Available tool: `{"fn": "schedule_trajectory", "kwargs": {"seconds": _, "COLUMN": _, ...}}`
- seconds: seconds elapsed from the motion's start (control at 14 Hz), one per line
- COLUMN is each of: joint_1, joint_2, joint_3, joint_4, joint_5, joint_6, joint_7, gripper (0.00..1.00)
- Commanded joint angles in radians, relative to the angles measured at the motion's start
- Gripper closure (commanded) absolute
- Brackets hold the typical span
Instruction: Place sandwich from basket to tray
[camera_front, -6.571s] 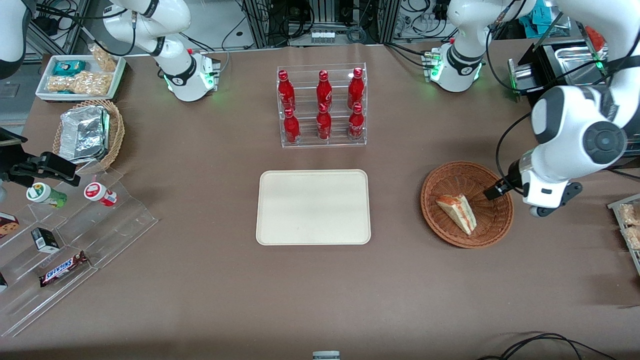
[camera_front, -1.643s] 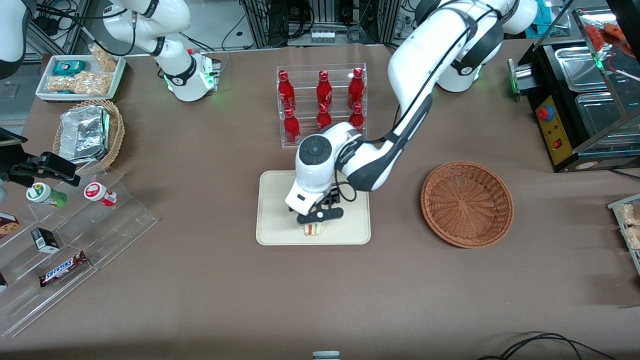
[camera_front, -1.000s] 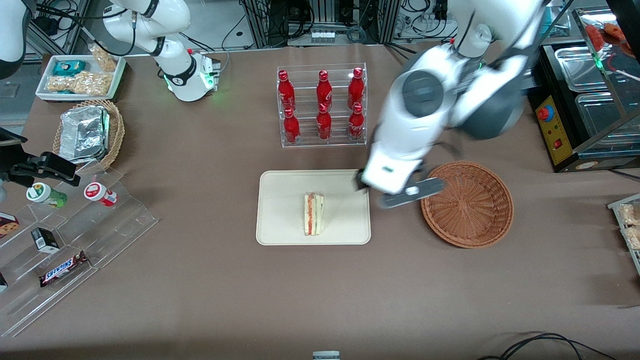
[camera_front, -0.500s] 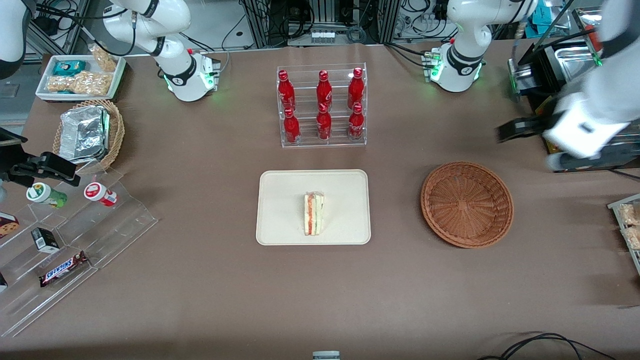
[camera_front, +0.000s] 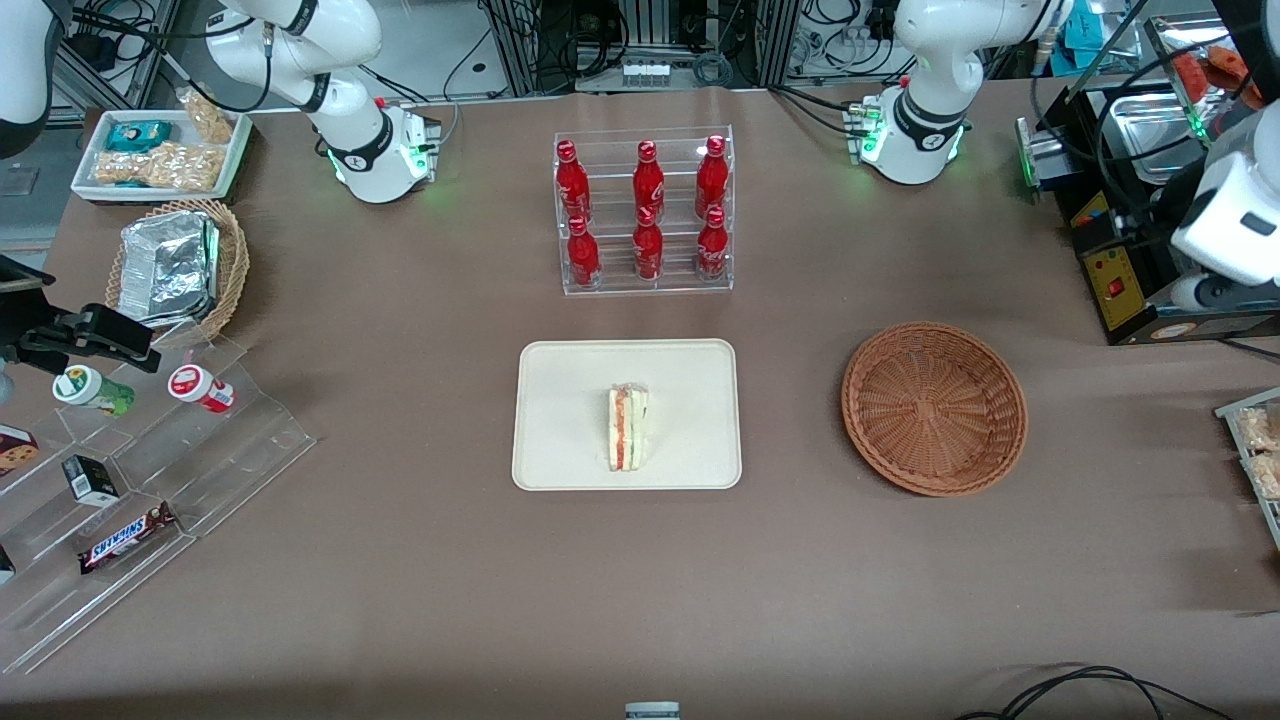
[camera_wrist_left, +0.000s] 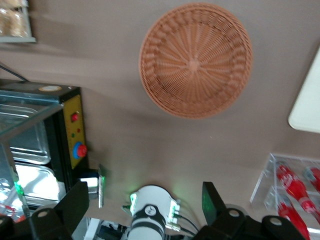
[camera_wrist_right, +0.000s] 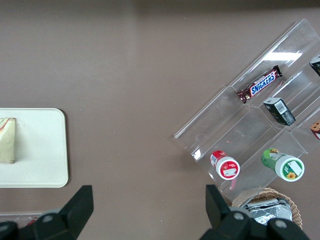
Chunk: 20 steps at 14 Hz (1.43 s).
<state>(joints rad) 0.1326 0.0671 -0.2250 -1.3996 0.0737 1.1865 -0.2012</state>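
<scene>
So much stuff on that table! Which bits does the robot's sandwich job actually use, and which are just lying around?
Part of the job:
- sandwich, now lying on the tray
- basket, holding nothing
- gripper, raised at the working arm's end of the table, jaws open

Just lying about:
- red bottles in a clear rack
- foil packs in a tan basket
- Snickers bar

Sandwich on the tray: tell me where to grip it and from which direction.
Come straight down. The sandwich stands on edge on the tray, filling stripes up, so close on its two bread faces near the thicker end. The claw is open, up by the working arm's end of the table.
</scene>
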Motion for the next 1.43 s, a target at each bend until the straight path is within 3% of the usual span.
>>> {"fn": "schedule_trajectory", "kwargs": {"seconds": 0.0, "joint_1": 0.03, "joint_2": -0.062, "joint_3": -0.004, "joint_4": -0.027, "joint_5": -0.028, "joint_6": -0.019, "joint_7": 0.065, "gripper": 0.0}}
{"fn": "schedule_trajectory", "kwargs": {"seconds": 0.36, "joint_1": 0.018, "joint_2": -0.073, "joint_3": -0.011, "joint_4": -0.015, "joint_5": -0.028, "joint_6": 0.074, "joint_7": 0.068, "gripper": 0.0}}
{"fn": "schedule_trajectory", "kwargs": {"seconds": 0.71, "joint_1": 0.065, "joint_2": -0.079, "joint_3": -0.017, "joint_4": -0.027, "joint_5": -0.021, "joint_6": 0.01, "joint_7": 0.062, "gripper": 0.0}}
{"fn": "schedule_trajectory", "kwargs": {"seconds": 1.0, "joint_1": 0.074, "joint_2": -0.082, "joint_3": -0.014, "joint_4": -0.087, "joint_5": -0.031, "joint_6": 0.148, "joint_7": 0.045, "gripper": 0.0}}
{"fn": "schedule_trajectory", "kwargs": {"seconds": 1.36, "joint_1": 0.071, "joint_2": -0.082, "joint_3": -0.016, "joint_4": -0.088, "joint_5": -0.124, "joint_6": 0.206, "joint_7": -0.055, "gripper": 0.0}}
